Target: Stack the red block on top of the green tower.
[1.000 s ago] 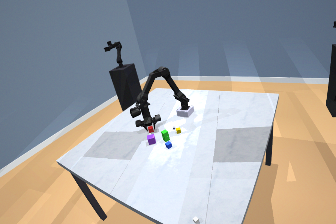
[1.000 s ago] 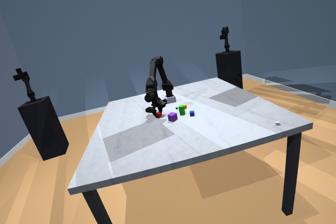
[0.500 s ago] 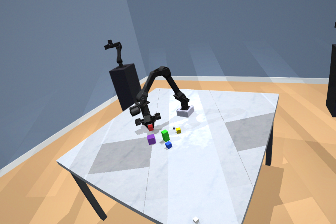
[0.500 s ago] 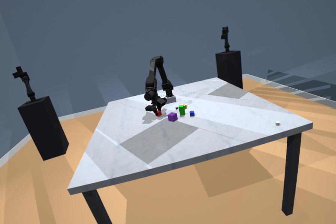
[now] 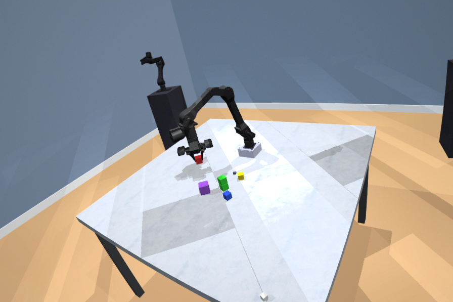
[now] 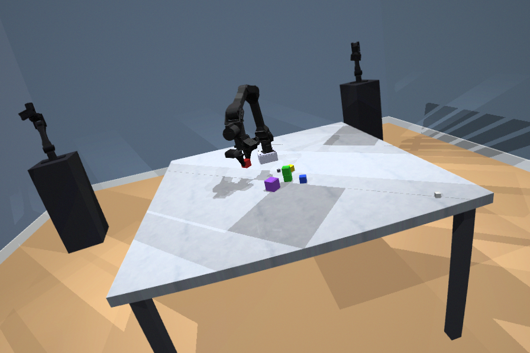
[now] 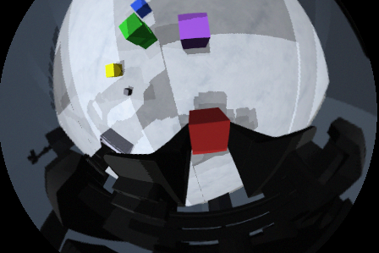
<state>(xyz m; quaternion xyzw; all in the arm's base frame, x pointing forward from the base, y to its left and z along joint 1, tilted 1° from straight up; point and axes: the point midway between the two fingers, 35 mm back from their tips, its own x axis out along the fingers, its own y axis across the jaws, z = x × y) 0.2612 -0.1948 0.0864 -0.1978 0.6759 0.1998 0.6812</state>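
Note:
The red block (image 5: 198, 159) (image 6: 246, 163) (image 7: 209, 135) is between the fingertips of my gripper (image 5: 197, 158) (image 6: 245, 162) (image 7: 205, 124). The gripper is shut on it and holds it above the table; shadows lie on the table below and beside it. The green tower (image 5: 222, 182) (image 6: 286, 173) (image 7: 137, 30) is two green blocks, one on the other, and stands upright. In the top view it stands to the right of and nearer than the held block; in the wrist view it is at the upper left, apart from the gripper.
A larger purple block (image 5: 204, 187) (image 6: 271, 184) (image 7: 194, 30) stands beside the tower. A blue block (image 5: 227, 195) (image 6: 303, 178) (image 7: 141, 7) is close to it. A yellow block (image 5: 240, 176) (image 7: 113, 70) and a tiny grey cube (image 5: 234, 172) (image 7: 128, 91) lie nearer the arm's base. A white cube (image 5: 263, 295) (image 6: 437, 194) lies far off.

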